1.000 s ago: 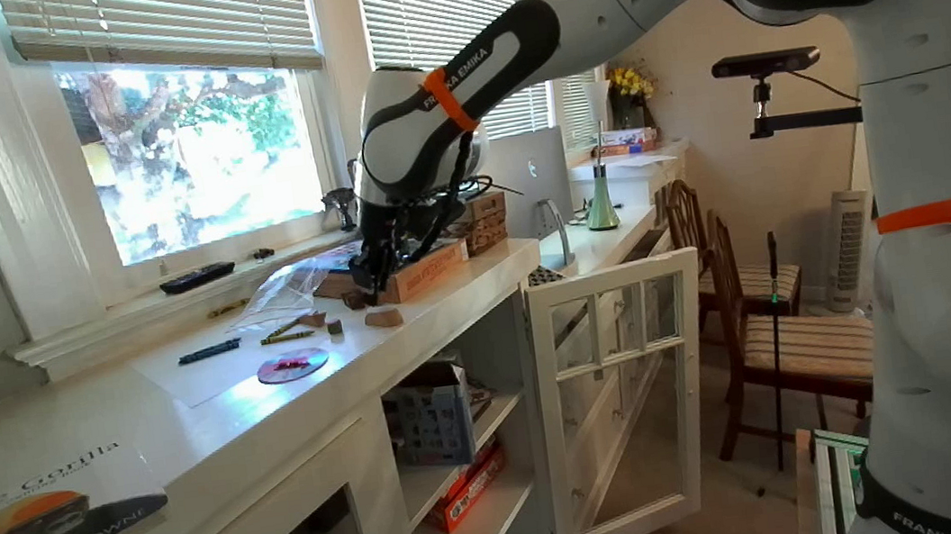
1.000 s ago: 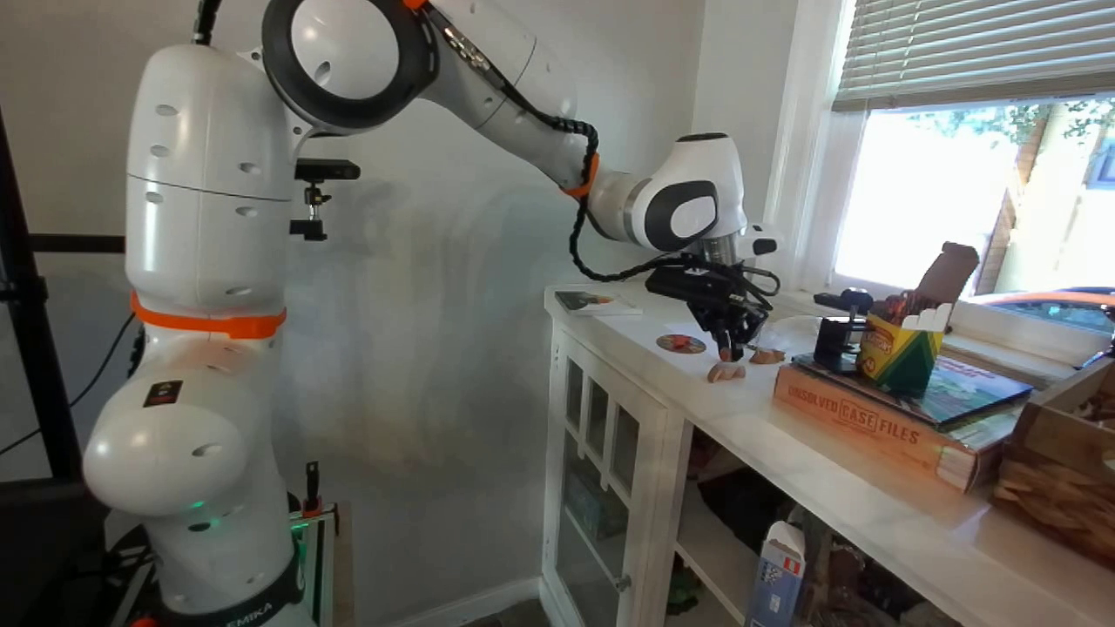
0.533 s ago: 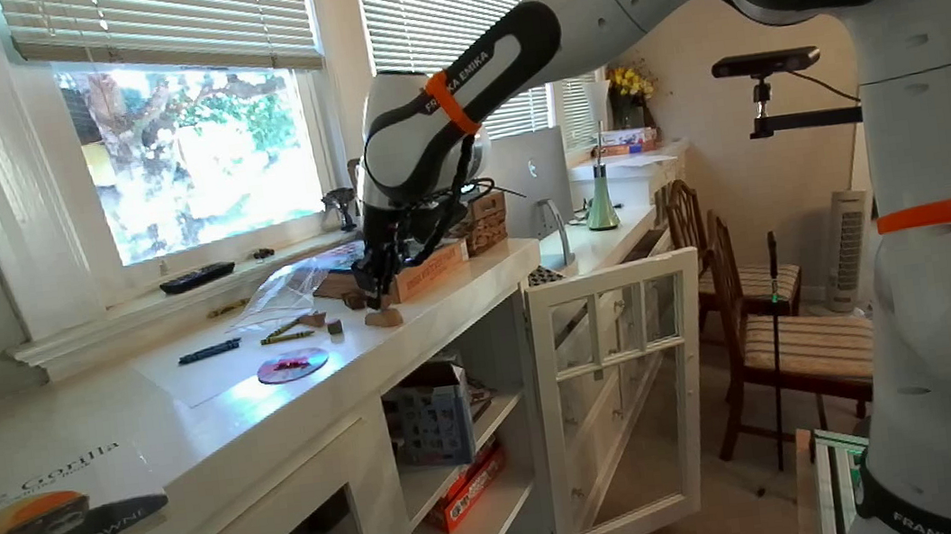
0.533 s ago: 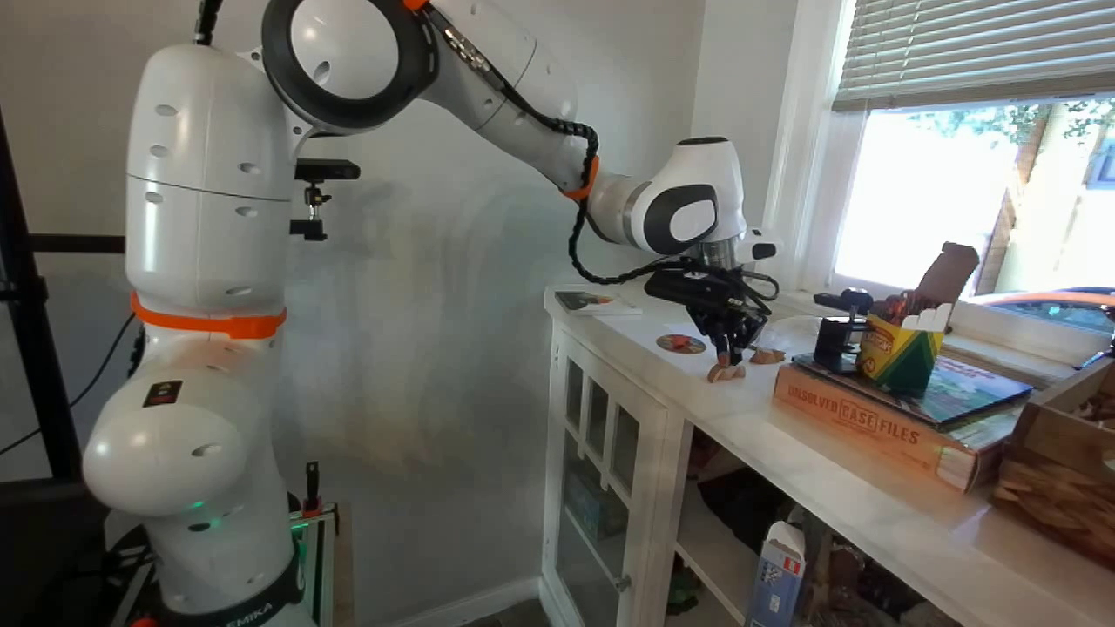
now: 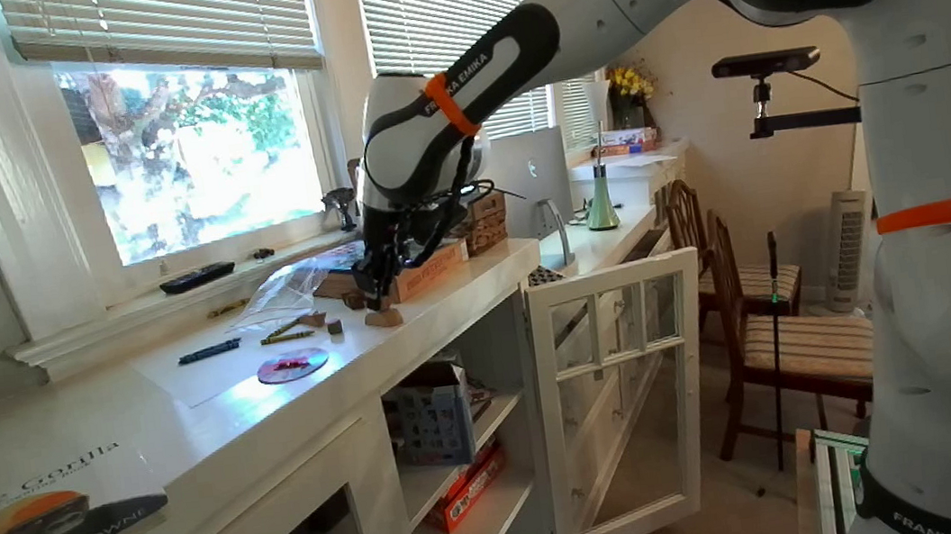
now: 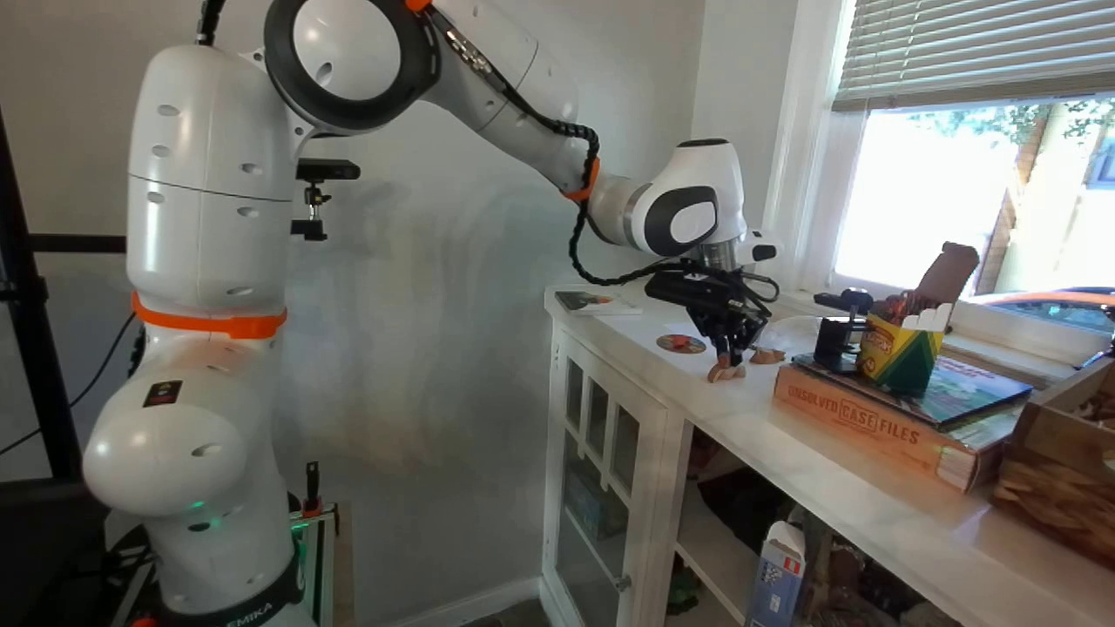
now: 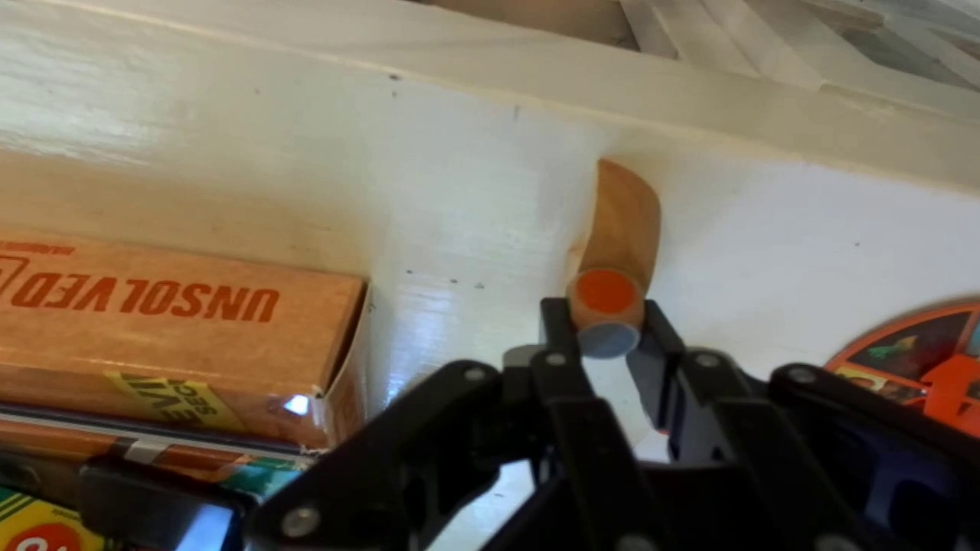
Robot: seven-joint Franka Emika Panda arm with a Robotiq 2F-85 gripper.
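A: Status, asap?
B: Gripper [image 7: 605,327] is pinching a sm. wood block [image 7: 607,291], orange-dotted on one end.
A: Block loc?
B: Over the white counter [image 7: 475,199] nr its front edge, right at one end of a curved wood piece [image 7: 628,218]. Can't tell if the 2 touch.
A: What's around?
B: Per the wrist view: cardboard box [image 7: 168,314] w/ red "UNSOLVED" lettering on one side, pic disc [image 7: 899,356] on the opp. side.
A: Anything else?
B: Crayon box [image 6: 902,357] stands above that cardboard box in an exterior view. Loose crayons [image 5: 209,351] lie nr the disc, also in an exterior view.
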